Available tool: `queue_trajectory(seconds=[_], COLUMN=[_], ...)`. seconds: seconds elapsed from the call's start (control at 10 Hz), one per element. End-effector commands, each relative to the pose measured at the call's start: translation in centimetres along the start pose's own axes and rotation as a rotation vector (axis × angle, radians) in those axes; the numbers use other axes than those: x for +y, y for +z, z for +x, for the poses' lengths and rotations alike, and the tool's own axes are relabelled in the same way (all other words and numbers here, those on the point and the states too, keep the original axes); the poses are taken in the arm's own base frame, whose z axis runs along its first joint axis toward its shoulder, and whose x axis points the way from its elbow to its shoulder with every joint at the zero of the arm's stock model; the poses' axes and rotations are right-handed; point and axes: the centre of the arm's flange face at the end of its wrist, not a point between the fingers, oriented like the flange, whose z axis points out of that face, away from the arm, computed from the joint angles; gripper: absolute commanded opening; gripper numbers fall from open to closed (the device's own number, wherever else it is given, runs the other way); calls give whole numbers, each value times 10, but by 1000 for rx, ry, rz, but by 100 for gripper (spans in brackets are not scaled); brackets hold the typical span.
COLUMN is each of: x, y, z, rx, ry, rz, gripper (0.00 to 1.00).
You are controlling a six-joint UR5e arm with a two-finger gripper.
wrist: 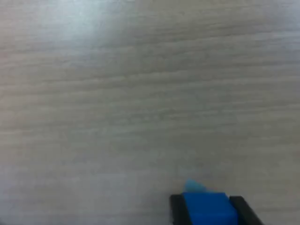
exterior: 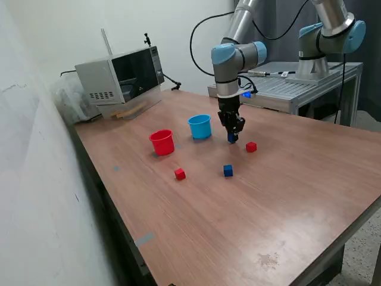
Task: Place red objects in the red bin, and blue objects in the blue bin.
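One blue cube (wrist: 209, 209) sits clamped between the fingers (exterior: 232, 138); a loose pinch could drop it short of the blue cup (exterior: 200, 126).

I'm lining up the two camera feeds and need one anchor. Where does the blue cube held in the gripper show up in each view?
Exterior view: the held blue cube sits at the tip of the gripper, near the picture's centre, between the blue cup and a red cube.
Wrist view: the same cube is at the lower edge, between the dark fingers.
Shared landmark: the wooden tabletop.
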Motion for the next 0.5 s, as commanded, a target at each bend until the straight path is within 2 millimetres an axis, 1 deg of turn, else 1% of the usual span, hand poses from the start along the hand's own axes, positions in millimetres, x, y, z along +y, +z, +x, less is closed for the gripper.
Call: queue_trajectory(seconds=[0.0, 0.1, 0.2, 0.3, 0.4], x=[-7, -19, -23, -22, -20], y=[-68, -119, -145, -147, -145], z=[14, 21, 20, 13, 10], rx=[1, 5, 7, 4, 4], ry=[-42, -56, -55, -45, -39], rz=[-88, -130, -169, -171, -165], gripper=[0, 0, 0, 0, 0])
